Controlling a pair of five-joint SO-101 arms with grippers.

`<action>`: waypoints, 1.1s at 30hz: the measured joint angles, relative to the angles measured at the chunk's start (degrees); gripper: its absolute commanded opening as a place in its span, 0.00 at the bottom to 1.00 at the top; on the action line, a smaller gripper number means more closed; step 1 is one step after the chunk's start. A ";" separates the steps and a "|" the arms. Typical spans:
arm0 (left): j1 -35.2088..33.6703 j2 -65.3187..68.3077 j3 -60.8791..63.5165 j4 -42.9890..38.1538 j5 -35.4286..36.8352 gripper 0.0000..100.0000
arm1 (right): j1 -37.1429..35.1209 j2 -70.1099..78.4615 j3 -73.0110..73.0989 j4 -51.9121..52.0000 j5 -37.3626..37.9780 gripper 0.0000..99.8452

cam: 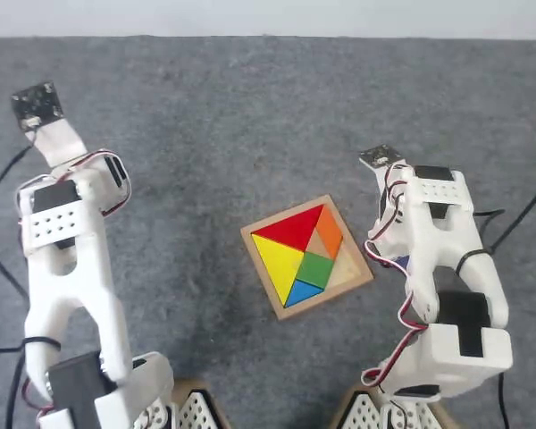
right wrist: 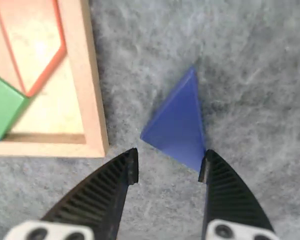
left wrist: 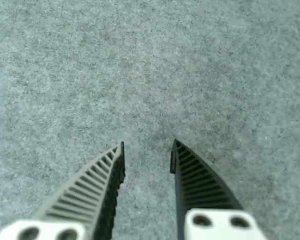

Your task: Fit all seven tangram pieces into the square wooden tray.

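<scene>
- The square wooden tray (cam: 284, 216) lies turned like a diamond near the middle of the grey tabletop (cam: 205, 116), between the two arms and closer to the right one.
- Five coloured pieces lie in the tray:
  - a red triangle (cam: 293, 231) along the far side;
  - a yellow triangle (cam: 277, 261) along the left side;
  - a green square (cam: 316, 268) at the centre;
  - a light blue triangle (cam: 301, 292) at the near corner;
  - an orange parallelogram (cam: 330, 231) by the far right edge.
- A small tan patch sits between the red, orange and green pieces (a plain wooden piece or bare tray floor, I cannot tell which).
- The tray's right corner is bare wood, below the orange piece and beside the green one.
- A dark blue triangle (right wrist: 177, 122) lies flat on the tabletop just outside the tray's right edge, apart from the rim.
- The right fingers (right wrist: 100, 192) are spread apart and grip nothing. They sit low over the tabletop on either side of the dark blue triangle's near corner, and one tip is at that corner (touching or just beside it).
- The left fingers (left wrist: 102, 192) are also parted and hold nothing. They hang over bare grey tabletop, well away from the tray on the left side.
</scene>
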 measured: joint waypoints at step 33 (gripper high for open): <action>0.00 0.00 0.00 0.00 -0.09 0.15 | 8.18 25.05 -33.23 4.84 -48.35 0.22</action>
